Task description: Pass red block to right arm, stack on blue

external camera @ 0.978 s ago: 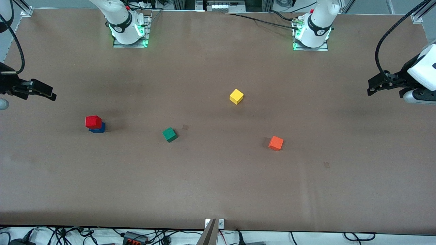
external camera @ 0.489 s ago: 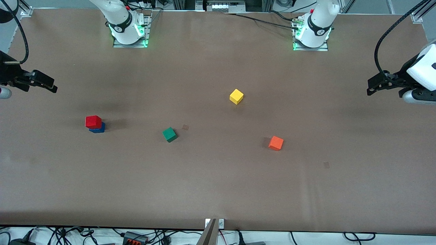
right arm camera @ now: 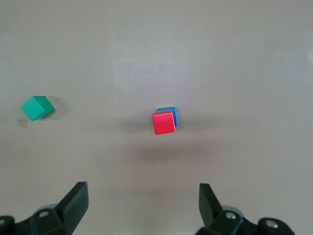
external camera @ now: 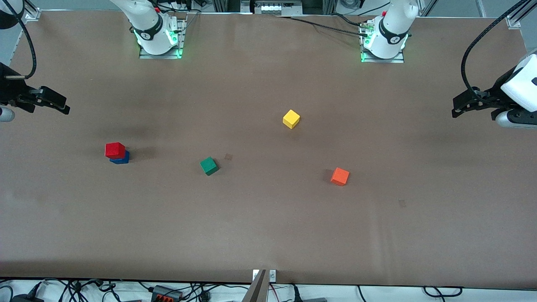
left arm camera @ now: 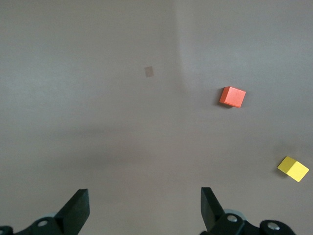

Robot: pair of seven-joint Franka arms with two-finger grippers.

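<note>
Orange cube [external camera: 340, 176]: nearest the front camera of the lot, toward my left arm's end of the brown worktop [external camera: 268, 235]; also seen from my left wrist [left arm camera: 232, 96].

Green cube [external camera: 209, 165]: a little farther from the camera, mid-worktop, standing alone [right arm camera: 37, 107].

Blue cube [external camera: 121, 158]: toward my right arm's end, bearing the stack; only an edge of it shows from my right wrist [right arm camera: 168, 110].

Red block [external camera: 115, 150]: resting on top of the blue cube, slightly offset from it (the stack stands free, nothing touching it) [right arm camera: 163, 122].

Yellow cube [external camera: 291, 119]: farther from the camera than the rest, near the middle; at the edge of my left wrist view [left arm camera: 293, 169].

Right gripper [external camera: 52, 104]: raised over the worktop's edge at my right arm's end, well apart from the stack; jaws spread wide and empty, fingers [right arm camera: 76, 200] framing bare worktop.

Left gripper [external camera: 461, 107]: raised over the edge at my left arm's end, waiting; jaws spread wide, empty, fingers [left arm camera: 78, 208] clear of every cube.
</note>
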